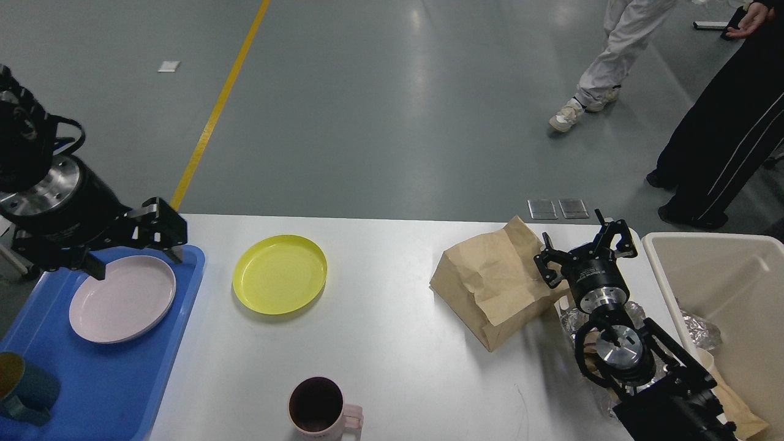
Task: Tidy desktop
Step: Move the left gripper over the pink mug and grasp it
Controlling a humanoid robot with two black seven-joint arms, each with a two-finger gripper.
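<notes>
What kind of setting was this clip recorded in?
Probably an industrial hall or robot test floor, not a home: grey coated floor with a yellow lane line, two people standing beyond the desktop, which is staged with dishes.

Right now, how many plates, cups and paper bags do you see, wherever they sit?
Plates: 2, pink plate on the blue tray, yellow plate on the desktop
Cups: 2, pink mug on the desktop, teal cup on the tray
Paper bags: 1, brown paper bag on the desktop
Total: 5
</notes>
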